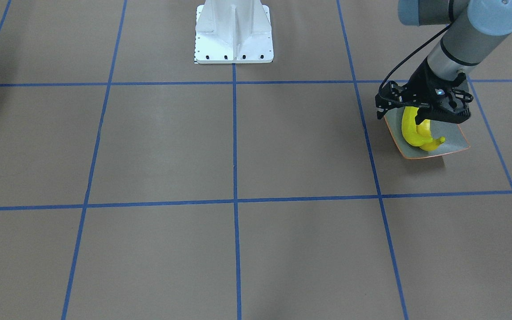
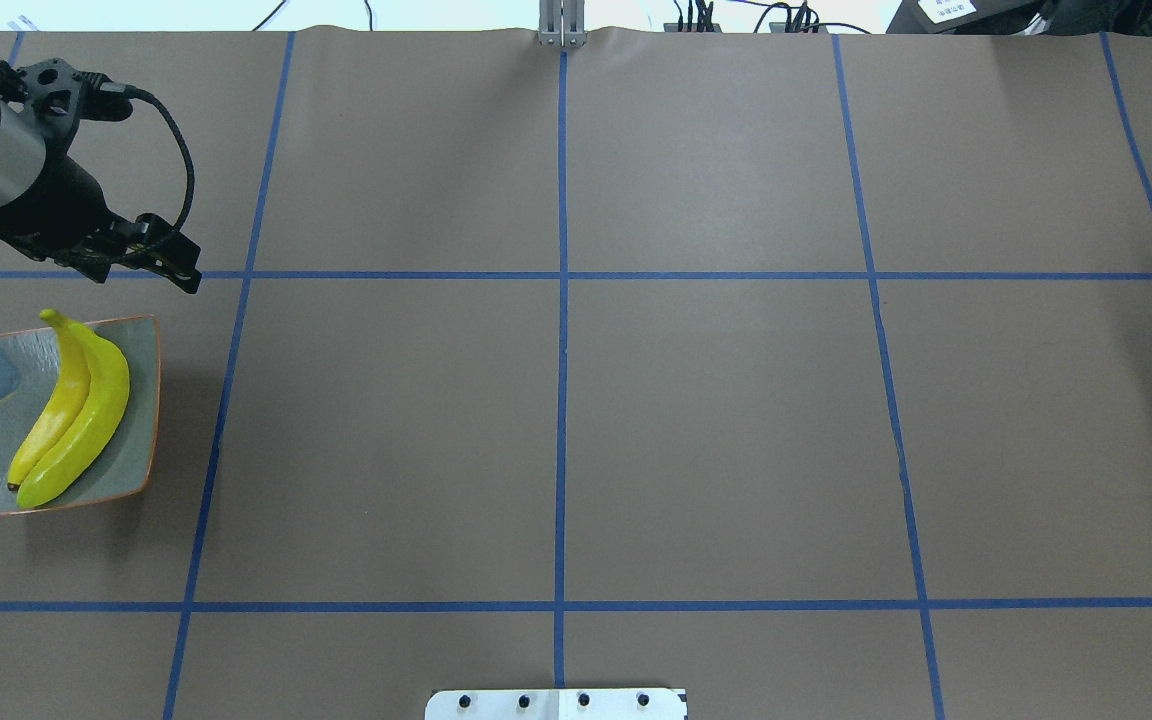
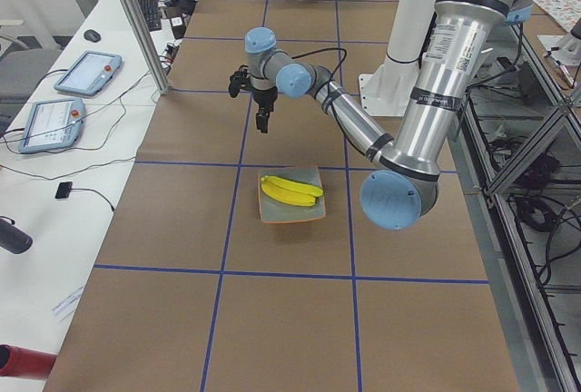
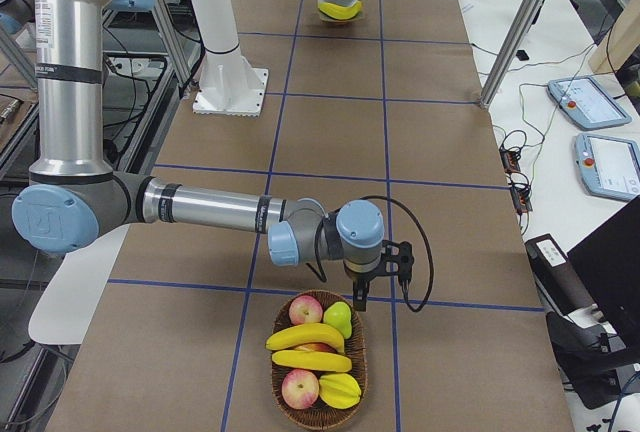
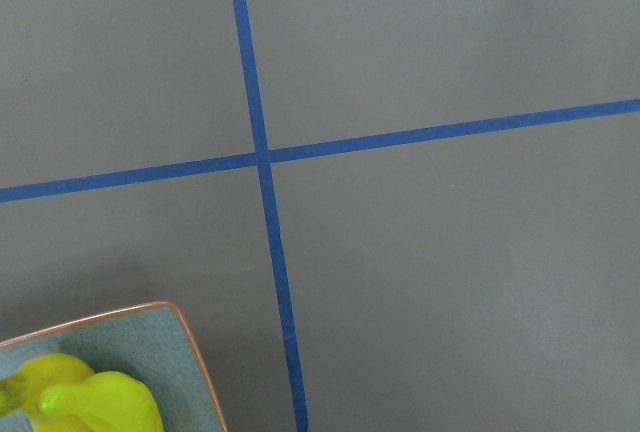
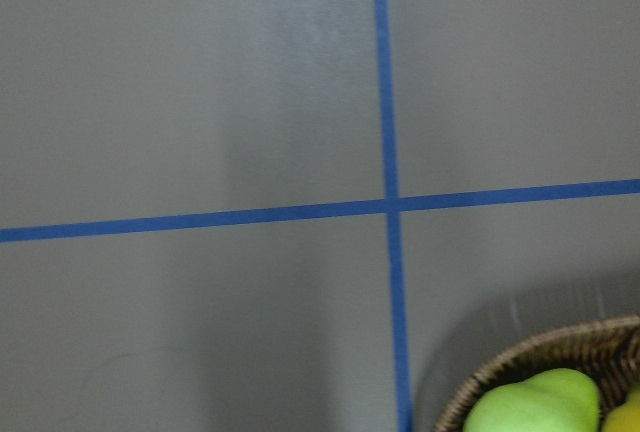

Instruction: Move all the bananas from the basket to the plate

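Plate (image 2: 144, 440) sits toward left end of table (image 2: 696, 430). Two bananas (image 2: 86, 420) lie in it side by side, touching. Left gripper (image 2: 191, 278) hangs raised near plate, clear of it; its fingers are spread. Toward right end, right gripper (image 4: 358, 297) points down just beside basket (image 4: 362, 352); can't tell if its fingers are spread or closed. Two more bananas (image 4: 308, 337) lie in basket at table's right edge, with apples (image 4: 306, 309) and pear (image 4: 340, 319).
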